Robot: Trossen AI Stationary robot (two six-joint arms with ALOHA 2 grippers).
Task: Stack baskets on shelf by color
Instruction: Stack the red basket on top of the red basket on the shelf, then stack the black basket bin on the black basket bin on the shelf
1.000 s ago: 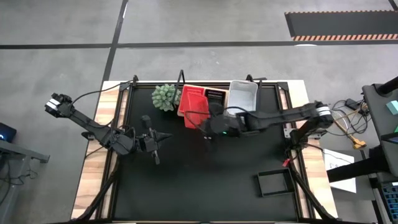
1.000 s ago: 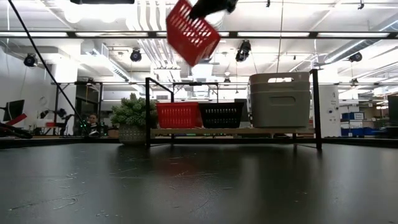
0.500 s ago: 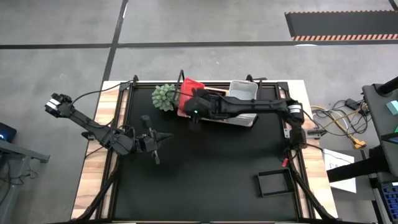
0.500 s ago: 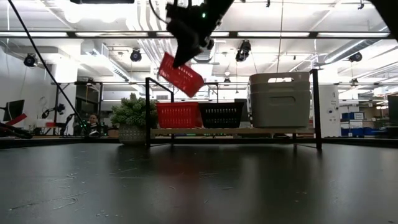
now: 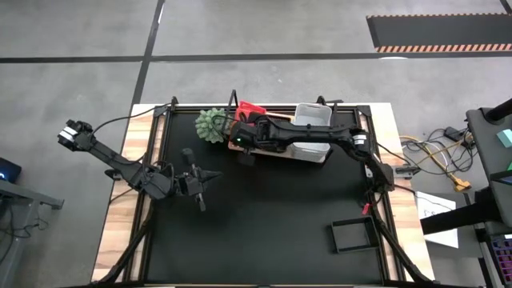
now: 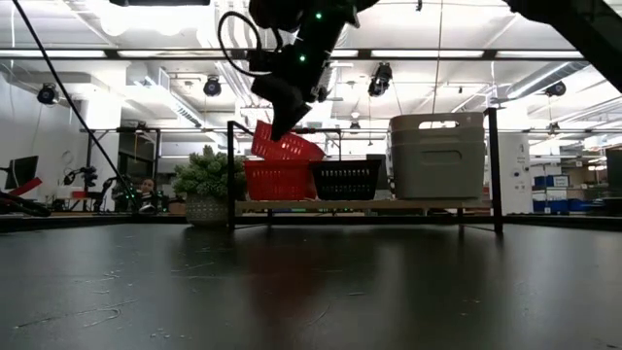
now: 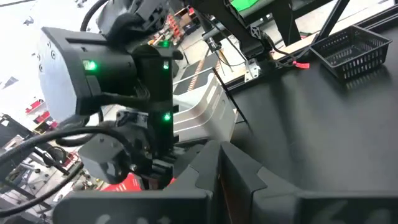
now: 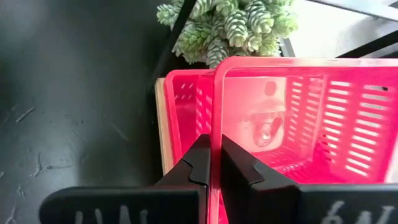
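Shelf (image 6: 369,205) end: right gripper (image 8: 214,163) jaws pinching red basket (image 8: 292,118) rim; left jaws unclear

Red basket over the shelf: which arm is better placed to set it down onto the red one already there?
Right. The right gripper grips the tilted red basket directly over the shelf's red basket; the left gripper is away mid-table.

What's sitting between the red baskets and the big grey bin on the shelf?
A black basket, seen in the low view, stands between the red baskets and the grey bin on the shelf.
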